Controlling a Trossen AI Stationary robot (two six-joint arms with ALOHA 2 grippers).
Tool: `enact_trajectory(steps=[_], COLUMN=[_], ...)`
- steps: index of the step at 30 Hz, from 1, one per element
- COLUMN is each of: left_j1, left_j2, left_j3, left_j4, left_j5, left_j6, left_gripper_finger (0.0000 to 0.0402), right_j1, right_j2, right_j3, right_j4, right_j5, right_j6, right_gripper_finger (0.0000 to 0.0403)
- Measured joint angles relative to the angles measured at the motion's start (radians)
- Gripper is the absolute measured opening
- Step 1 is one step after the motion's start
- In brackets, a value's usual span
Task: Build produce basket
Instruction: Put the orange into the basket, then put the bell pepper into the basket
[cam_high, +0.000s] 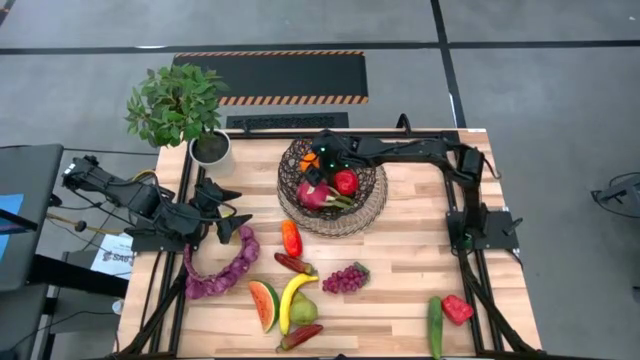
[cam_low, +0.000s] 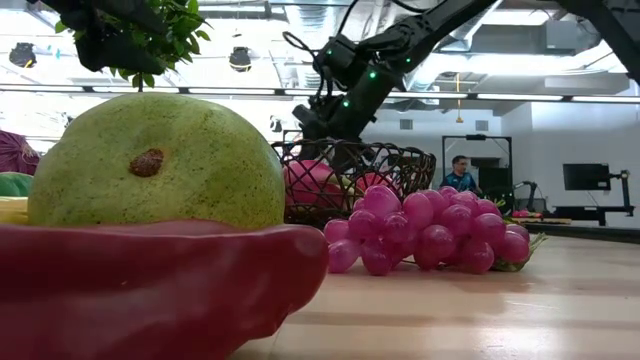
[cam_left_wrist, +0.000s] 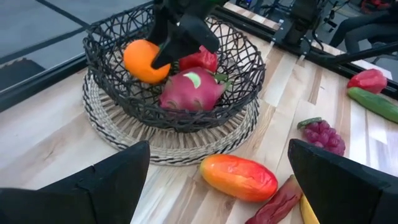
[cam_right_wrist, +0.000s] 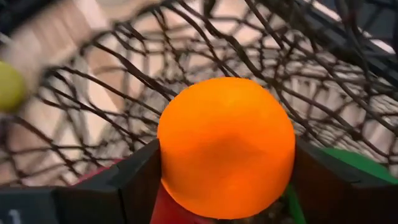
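The right end effector (cam_left_wrist: 163, 45) is inside the basket (cam_high: 372, 208), its two dark fingers (cam_right_wrist: 134, 180) set on either side of the orange (cam_right_wrist: 226, 146) and touching it (whether they press it or merely flank it I cannot tell). The orange sits low against the mesh wall on the far-left side of the bowl, beside a pink dragon fruit (cam_left_wrist: 191, 91) and a red fruit (cam_high: 345, 182) already lying in it. The basket stands toward the far middle of the wooden surface (cam_high: 410, 260), on its tan wicker base. The left end effector (cam_high: 228, 212) waits at the left side of the surface, fingers spread wide and holding nothing, aimed toward the basket. Outside the basket, near its front rim, lies an orange-red mango (cam_left_wrist: 239, 177); farther forward are a purple string (cam_high: 225, 265), purple grapes (cam_high: 345, 277), a watermelon slice (cam_high: 263, 305), a banana (cam_high: 293, 298), a green pear (cam_low: 155, 165) and red peppers (cam_high: 457, 308). A potted plant (cam_high: 178, 105) stands at the far-left corner.
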Motion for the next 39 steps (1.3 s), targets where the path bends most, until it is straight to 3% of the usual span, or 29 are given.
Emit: enact_trajectory(steps=[8,15,18,24,30,35,39], left_j1=[0.0,0.0,0.0,0.0,0.0,0.0,0.0], left_j2=[0.0,0.0,0.0,0.0,0.0,0.0,0.0], left_j3=[0.0,0.0,0.0,0.0,0.0,0.0,0.0], left_j4=[0.001,0.002,0.002,-0.003,-0.019,-0.019,-0.019], left_j5=[-0.001,-0.001,-0.001,0.008,0.008,0.008,0.008], left_j6=[0.011,0.015,0.015,0.016,0.016,0.028,0.03], left_gripper_finger=[0.0368,0.0368,0.0368,0.0368,0.0368,0.0368,0.0368], right_j1=[0.005,0.002,0.005,0.059,0.291,0.599,0.854], right_j2=[-0.008,-0.01,-0.011,-0.07,-0.197,-0.334,-0.397], right_j3=[0.012,0.105,0.164,0.239,0.168,0.029,-0.056], right_j4=[-0.03,-0.139,-0.279,-0.774,-1.124,-1.196,-1.187], right_j5=[0.005,0.01,0.011,0.016,0.083,0.082,-0.026], right_j6=[-0.062,-0.068,-0.069,-0.018,0.237,0.638,0.981], right_gripper_finger=[0.0391,0.0384,0.0388,0.0397,0.0387,0.0385,0.0386])
